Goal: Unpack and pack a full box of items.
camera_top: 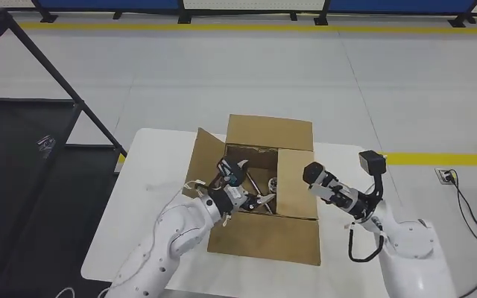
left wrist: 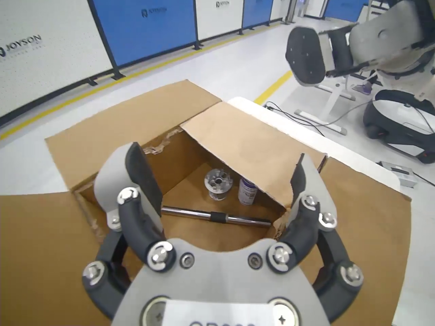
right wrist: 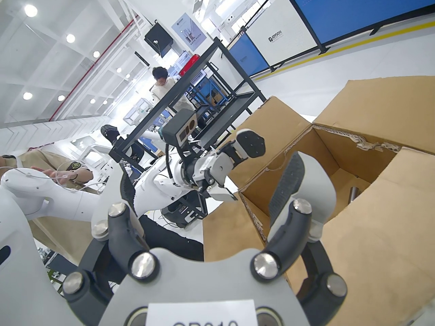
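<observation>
A cardboard box [camera_top: 268, 132] is seen standing in the middle of the white table [camera_top: 149, 194], with its top flaps opened up. The left gripper [camera_top: 229, 173] is held over the left side of the opening, and its fingers [left wrist: 142, 171] are spread wide apart with nothing between them. Down on the box floor a metal rod [left wrist: 190, 212] with a dark sleeve at its middle is laid flat. Near it a metal spool [left wrist: 217, 183] and a small can [left wrist: 247, 189] are stood upright, just beside each other, tucked under a flap that leans inward. Over on the other side, the right gripper [camera_top: 314, 173] is held by the outer edge of the right flap, its fingers [right wrist: 292, 178] likewise parted and nothing gripped.
</observation>
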{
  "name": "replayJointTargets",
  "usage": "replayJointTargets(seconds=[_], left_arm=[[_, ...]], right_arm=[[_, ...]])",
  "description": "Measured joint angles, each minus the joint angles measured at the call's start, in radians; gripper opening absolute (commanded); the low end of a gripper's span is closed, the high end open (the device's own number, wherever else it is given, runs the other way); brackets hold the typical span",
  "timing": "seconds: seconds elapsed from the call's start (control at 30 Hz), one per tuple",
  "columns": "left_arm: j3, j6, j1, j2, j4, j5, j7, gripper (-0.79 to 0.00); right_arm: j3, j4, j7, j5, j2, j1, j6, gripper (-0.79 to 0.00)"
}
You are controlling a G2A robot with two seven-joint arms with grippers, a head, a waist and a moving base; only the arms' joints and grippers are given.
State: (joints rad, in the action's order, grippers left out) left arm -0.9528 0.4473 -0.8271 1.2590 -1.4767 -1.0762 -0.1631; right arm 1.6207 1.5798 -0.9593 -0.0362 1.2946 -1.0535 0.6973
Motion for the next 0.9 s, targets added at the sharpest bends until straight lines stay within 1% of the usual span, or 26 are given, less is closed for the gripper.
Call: replayJointTargets(seconds=[0.17,0.27,0.47,0.57,0.7,0.9], left_arm=[[0.09,0.026,0.127,0.045,0.149,0.208,-0.181,0.0],[0.129,0.04,0.189,0.072,0.24,0.34,-0.257,0.0],[0.181,0.037,0.277,0.122,0.404,0.572,-0.342,0.0],[0.205,0.017,0.306,0.144,0.469,0.634,-0.374,0.0],[0.226,0.024,0.332,0.172,0.544,0.739,-0.424,0.0],[0.237,0.074,0.365,0.211,0.653,0.93,-0.488,0.0]], right_arm=[[0.067,0.015,0.027,-0.003,-0.018,-0.032,-0.003,0.0],[0.107,0.019,0.035,-0.016,-0.029,-0.054,-0.007,0.0],[0.162,0.027,0.06,-0.037,-0.046,-0.098,-0.011,0.0],[0.171,0.03,0.07,-0.044,-0.052,-0.112,-0.011,0.0],[0.173,0.032,0.083,-0.05,-0.059,-0.122,-0.009,0.0],[0.158,0.036,0.102,-0.048,-0.069,-0.128,-0.011,0.0]])
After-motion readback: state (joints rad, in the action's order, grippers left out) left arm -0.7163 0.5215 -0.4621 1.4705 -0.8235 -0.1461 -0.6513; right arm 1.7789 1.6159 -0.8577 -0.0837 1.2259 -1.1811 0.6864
